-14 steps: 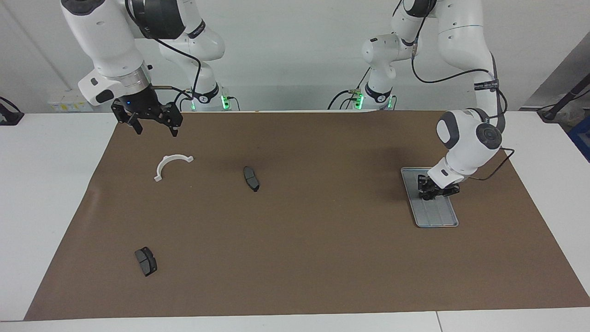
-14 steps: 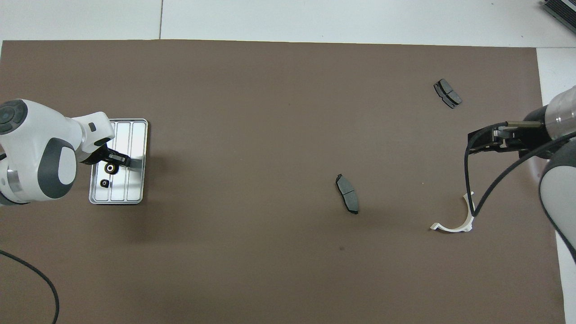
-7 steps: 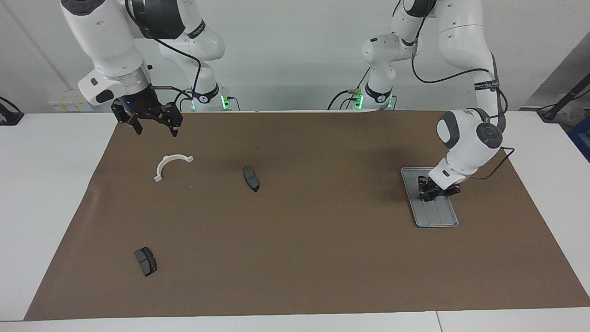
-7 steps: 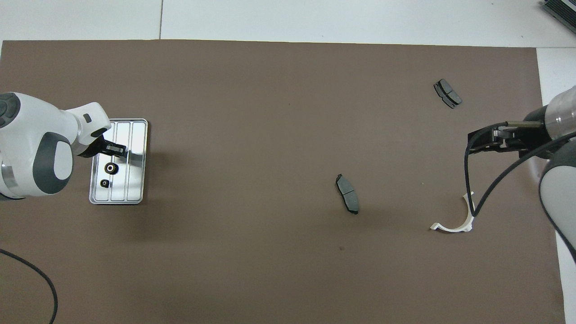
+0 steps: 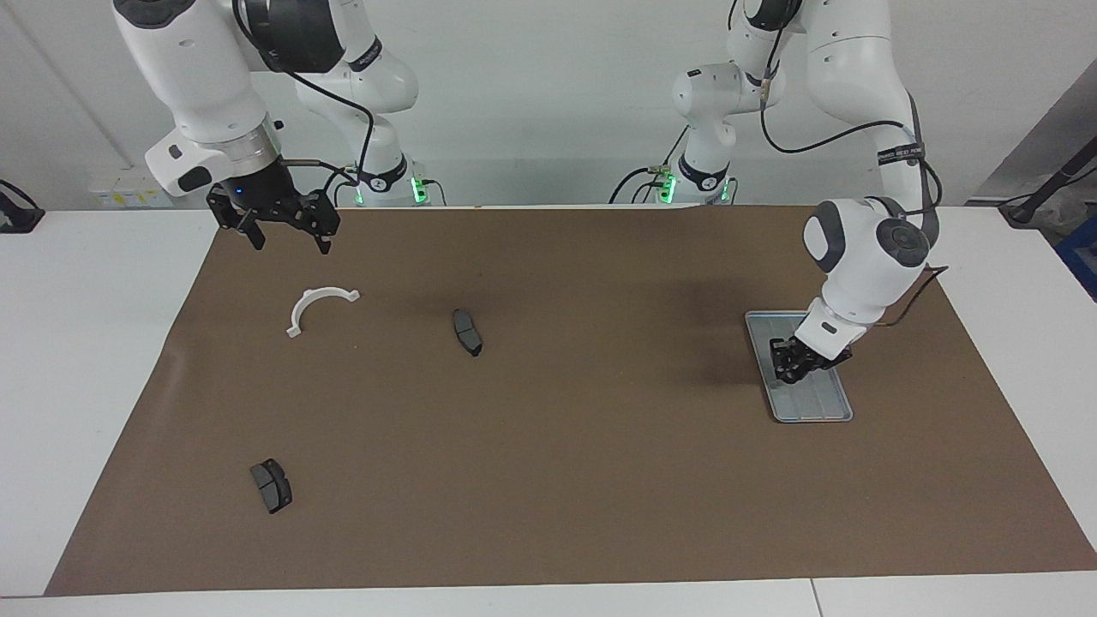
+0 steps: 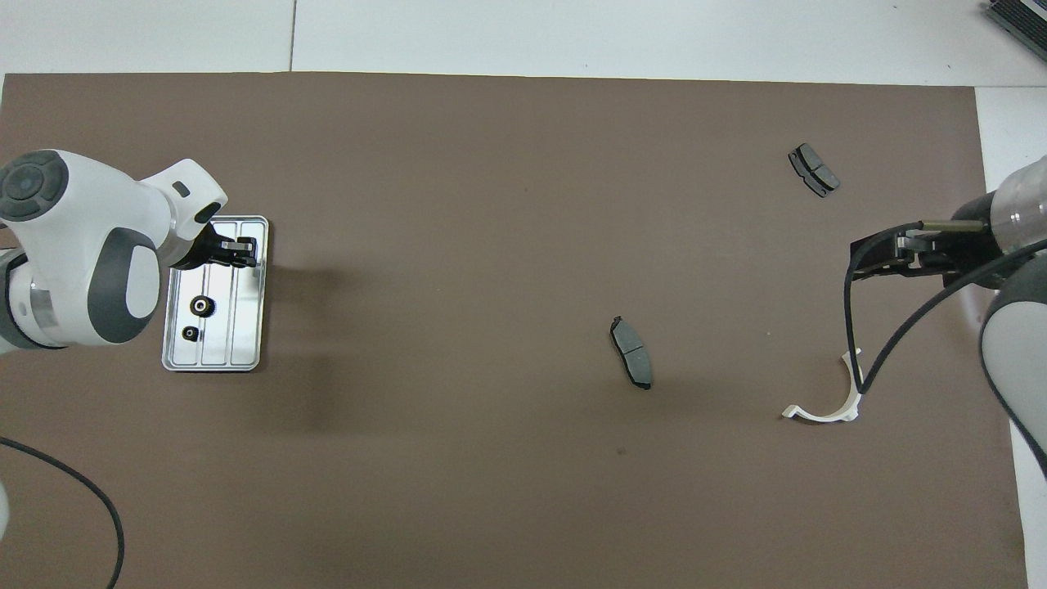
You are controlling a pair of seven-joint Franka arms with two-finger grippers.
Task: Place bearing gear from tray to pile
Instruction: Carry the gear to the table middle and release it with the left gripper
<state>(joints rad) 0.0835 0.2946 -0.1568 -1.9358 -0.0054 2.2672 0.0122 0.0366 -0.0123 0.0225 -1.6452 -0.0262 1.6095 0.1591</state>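
Over the tray I have the left gripper raised, its fingers partly open; whether they clasp anything I cannot tell. Two bearing gears lie in the tray under it, nearer the robots than its tip. My right gripper waits with jaws wide and empty above the mat, just beside the white bracket.
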